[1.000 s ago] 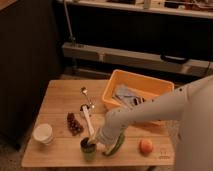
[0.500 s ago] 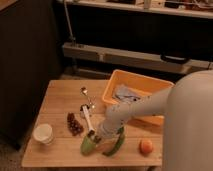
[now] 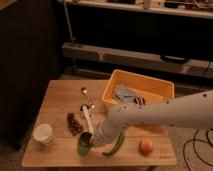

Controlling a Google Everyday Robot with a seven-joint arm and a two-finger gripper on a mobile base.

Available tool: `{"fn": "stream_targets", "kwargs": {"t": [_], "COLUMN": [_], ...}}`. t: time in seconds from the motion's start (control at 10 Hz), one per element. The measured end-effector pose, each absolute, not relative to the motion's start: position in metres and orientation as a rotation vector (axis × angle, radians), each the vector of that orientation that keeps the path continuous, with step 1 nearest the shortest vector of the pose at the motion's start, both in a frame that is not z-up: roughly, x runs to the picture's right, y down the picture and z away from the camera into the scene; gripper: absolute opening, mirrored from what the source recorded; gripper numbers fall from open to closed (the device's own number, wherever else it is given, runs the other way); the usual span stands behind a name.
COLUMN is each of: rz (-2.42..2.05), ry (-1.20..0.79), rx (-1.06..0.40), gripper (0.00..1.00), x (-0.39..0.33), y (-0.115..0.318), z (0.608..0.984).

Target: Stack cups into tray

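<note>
The dark green cup (image 3: 84,145) is at the front of the wooden table (image 3: 60,95), slightly tilted. My gripper (image 3: 93,140) is shut on its right side, at the end of my white arm (image 3: 150,117) reaching in from the right. The white cup (image 3: 43,133) stands upright at the front left, well apart from the gripper. The orange-yellow tray (image 3: 159,91) sits at the back right of the table and holds some crumpled wrappers; no cup is in it.
A metal spoon (image 3: 86,95) and a white utensil (image 3: 87,119) lie mid-table. Dark grapes (image 3: 74,124) are left of the gripper. A green pepper (image 3: 116,145) and an orange fruit (image 3: 146,145) lie at the front right. Dark shelving stands behind the table.
My arm closed on the green cup and rose. The cup has shifted slightly up and left. The white cup and tray have not moved.
</note>
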State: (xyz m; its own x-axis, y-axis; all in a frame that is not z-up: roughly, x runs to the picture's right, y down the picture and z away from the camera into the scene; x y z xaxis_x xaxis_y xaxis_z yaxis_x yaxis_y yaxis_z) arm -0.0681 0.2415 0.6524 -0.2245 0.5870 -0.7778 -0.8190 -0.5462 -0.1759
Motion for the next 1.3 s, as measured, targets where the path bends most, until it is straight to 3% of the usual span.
{"fn": "stream_targets", "kwargs": {"t": [0.3,0.5,1.0,1.3], "rz": [1.873,1.86,1.829,1.797], "ry": [0.287,0.254,0.144,0.066], "rx": [-1.109,-1.106,-1.054,-1.045], "gripper": [0.0,0.0,0.0,0.0], "x": [-0.107,-0.138,-0.2,-0.2], "y": [0.219,0.198,0.099,0.072], "z": [0.636,0.653,0.73,0.74]}}
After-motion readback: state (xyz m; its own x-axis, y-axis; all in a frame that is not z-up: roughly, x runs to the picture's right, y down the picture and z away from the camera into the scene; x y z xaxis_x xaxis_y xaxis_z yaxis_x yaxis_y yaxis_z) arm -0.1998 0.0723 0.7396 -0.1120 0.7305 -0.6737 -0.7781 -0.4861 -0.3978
